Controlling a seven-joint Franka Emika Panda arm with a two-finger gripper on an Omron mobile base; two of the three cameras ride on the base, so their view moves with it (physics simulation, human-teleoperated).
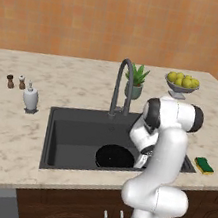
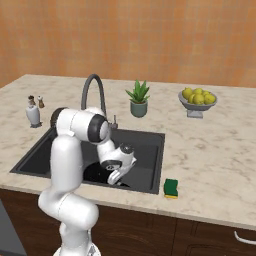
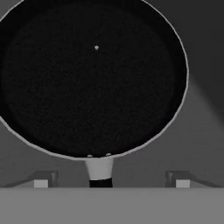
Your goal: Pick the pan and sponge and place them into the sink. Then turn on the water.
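Round black frying pan [image 1: 114, 157] lies in dark grey sink [image 1: 72, 125], lower centre; jaws wide, holding nothing. Green-yellow sponge [image 1: 204, 165] on table, right; water off.

White arm bent forward and down, end effector [image 3: 111, 181] open, fingers spread

Left base view: from behind arm's left, high, looking forward-down; sink [image 1: 72, 125] centre frame, mid-range. Right base view: from behind arm's right, same counter, sink [image 2: 145, 145] centre-left. Hand view: close, straight down on pan [image 3: 92, 78], upper frame.
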